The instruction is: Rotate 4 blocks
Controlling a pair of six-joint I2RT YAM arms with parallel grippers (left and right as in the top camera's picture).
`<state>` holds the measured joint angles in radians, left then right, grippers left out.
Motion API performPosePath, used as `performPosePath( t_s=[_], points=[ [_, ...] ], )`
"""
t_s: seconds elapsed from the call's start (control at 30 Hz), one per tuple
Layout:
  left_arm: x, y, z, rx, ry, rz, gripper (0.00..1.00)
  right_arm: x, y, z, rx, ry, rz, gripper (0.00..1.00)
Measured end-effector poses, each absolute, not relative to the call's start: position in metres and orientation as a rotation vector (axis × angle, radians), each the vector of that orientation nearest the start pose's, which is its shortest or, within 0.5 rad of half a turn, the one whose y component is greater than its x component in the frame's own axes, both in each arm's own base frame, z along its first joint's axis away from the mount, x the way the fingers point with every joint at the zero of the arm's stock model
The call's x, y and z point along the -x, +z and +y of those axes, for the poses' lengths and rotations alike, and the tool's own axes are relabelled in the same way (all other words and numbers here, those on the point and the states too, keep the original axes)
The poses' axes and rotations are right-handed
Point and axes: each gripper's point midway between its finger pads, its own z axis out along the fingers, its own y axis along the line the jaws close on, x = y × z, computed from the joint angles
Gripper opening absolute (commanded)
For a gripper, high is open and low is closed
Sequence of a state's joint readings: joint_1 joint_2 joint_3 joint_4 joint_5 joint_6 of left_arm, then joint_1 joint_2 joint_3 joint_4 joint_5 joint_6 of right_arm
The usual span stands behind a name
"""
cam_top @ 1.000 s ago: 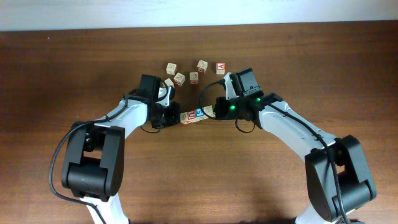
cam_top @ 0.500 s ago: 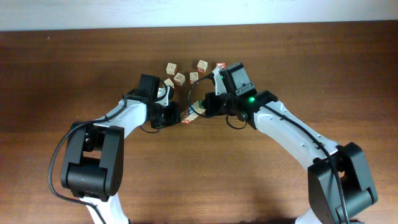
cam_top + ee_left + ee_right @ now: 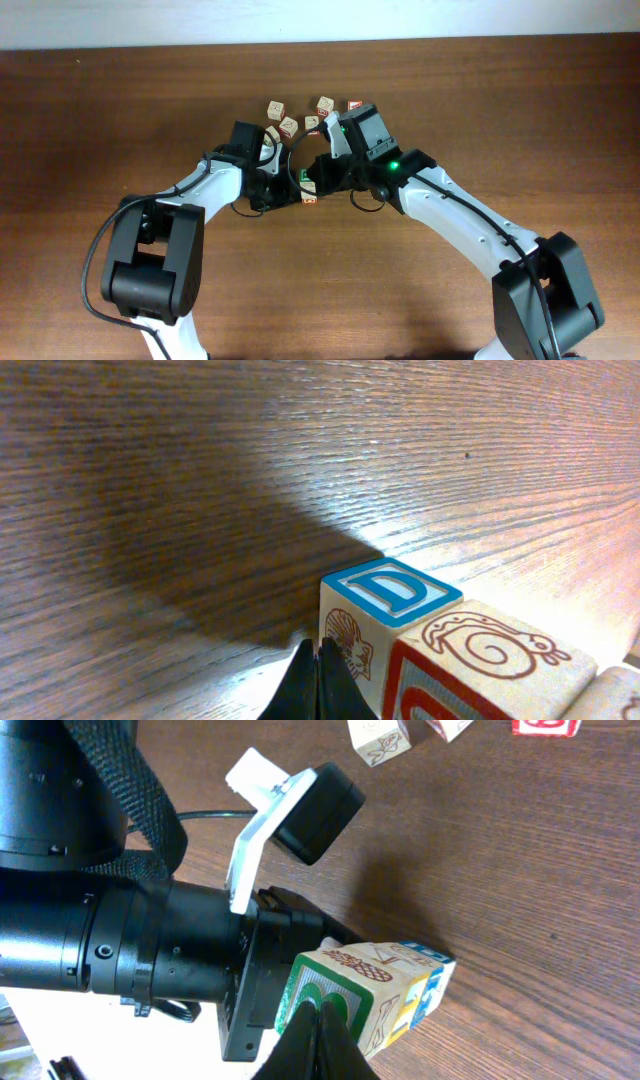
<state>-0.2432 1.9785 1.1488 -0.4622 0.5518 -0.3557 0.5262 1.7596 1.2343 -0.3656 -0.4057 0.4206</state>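
The blocks [image 3: 308, 187] stand one above another in a short row between my two grippers. In the right wrist view the row shows a green-framed end face [image 3: 325, 992], then yellow and blue frames [image 3: 432, 972]. My right gripper [image 3: 320, 1028] is shut, its tip pressed on that green face. In the left wrist view a blue-framed D block [image 3: 390, 588] touches a red-framed block with a snail [image 3: 487, 656]. My left gripper [image 3: 318, 682] is shut and empty, its tip against the D block's side. From overhead, both the left gripper [image 3: 288, 190] and the right gripper [image 3: 316, 176] crowd the row.
Several loose pale cubes [image 3: 289, 126] lie just behind the grippers, with a red-letter cube [image 3: 353, 104] at their right end, partly hidden by the right arm. The left arm's black body [image 3: 150, 955] sits close beside the row in the right wrist view.
The row of blocks has swung from lying left to right to standing nearly upright. My right gripper moved left and up; the left gripper shifted slightly right.
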Motion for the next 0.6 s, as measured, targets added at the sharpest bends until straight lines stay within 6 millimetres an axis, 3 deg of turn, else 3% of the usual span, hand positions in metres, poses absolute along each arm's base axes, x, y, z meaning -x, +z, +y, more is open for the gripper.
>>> performPosePath(
  t_s=[0.2, 0.27, 0.33, 0.6],
  points=[
    [-0.367, 0.007, -0.183, 0.042, -0.892, 2.894, 0.0, -0.362, 0.122, 0.289, 0.32, 0.888, 2.562, 0.04],
    [-0.382, 0.01, -0.161, 0.115, -0.825, 2.882, 0.0, -0.361, 0.122, 0.289, 0.321, 0.891, 2.562, 0.04],
    [-0.386, 0.009, -0.152, 0.145, -0.795, 2.879, 0.0, -0.36, 0.123, 0.289, 0.32, 0.889, 2.577, 0.04],
    [-0.385, 0.008, -0.151, 0.148, -0.788, 2.884, 0.0, -0.366, 0.132, 0.291, 0.33, 0.88, 2.573, 0.04]
  ],
)
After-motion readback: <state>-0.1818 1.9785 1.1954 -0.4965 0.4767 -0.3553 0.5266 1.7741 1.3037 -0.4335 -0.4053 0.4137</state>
